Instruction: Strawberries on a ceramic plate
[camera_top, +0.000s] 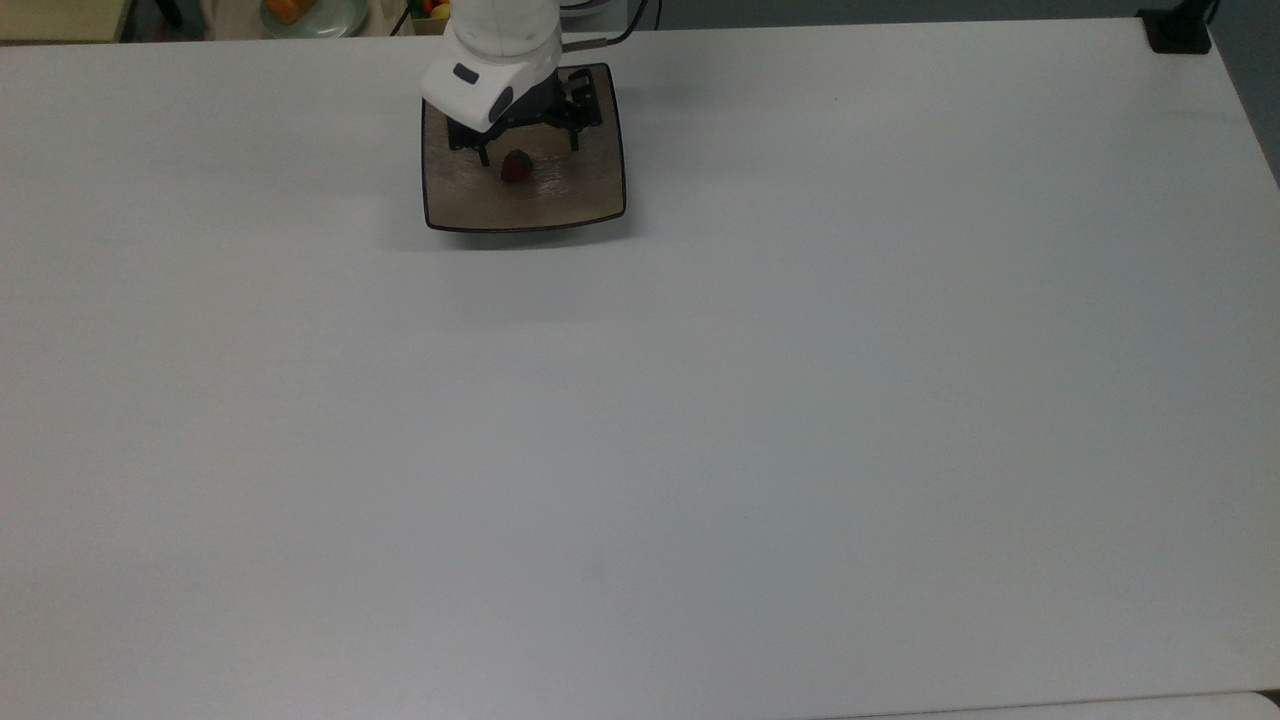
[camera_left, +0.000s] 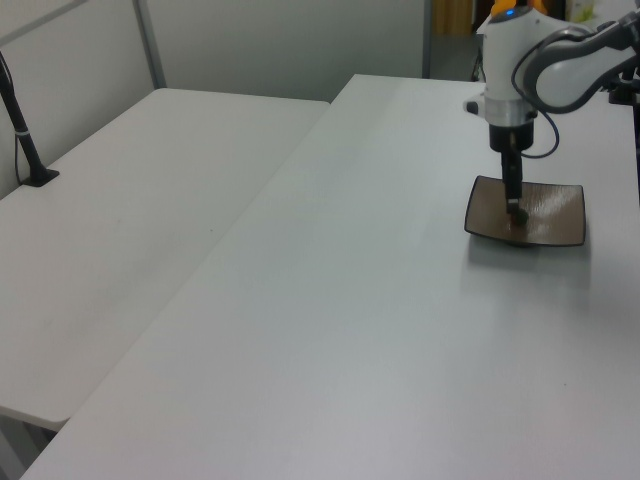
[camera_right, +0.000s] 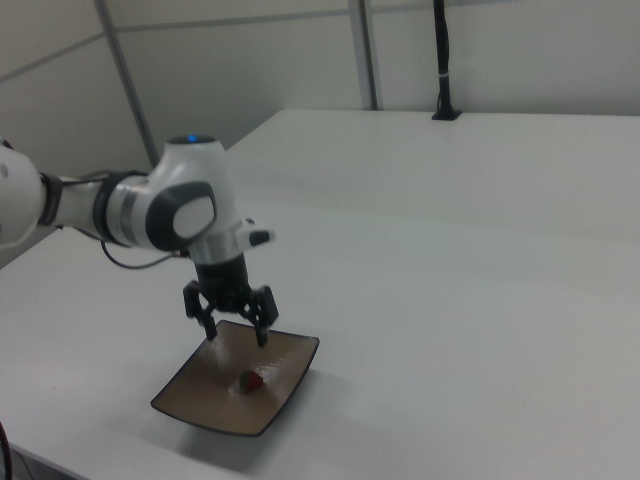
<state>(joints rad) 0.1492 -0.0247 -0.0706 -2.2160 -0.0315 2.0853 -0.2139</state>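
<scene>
In the top view, the gripper (camera_top: 527, 150) sits at the upper centre-left of the frame with its two fingers (camera_top: 484, 152) spread wide, holding nothing. Between and just below the fingertips lies the strawberry (camera_top: 516, 166), resting on the ceramic plate (camera_top: 590, 190), apart from both fingers. The plate stands on a bare white table (camera_top: 700, 420); the arm's white housing hides the plate's upper left part.

In the left view, the gripper (camera_left: 514, 209) hangs over the ceramic plate (camera_left: 555, 215) at the right edge; its opening is hard to read here. A second white table (camera_left: 120, 230) fills the left.

In the right view, at lower left, the gripper (camera_right: 233, 327) hovers open just above the ceramic plate (camera_right: 195, 395), with the strawberry (camera_right: 252, 381) lying free below. Pale wall panels (camera_right: 250, 70) stand behind.
</scene>
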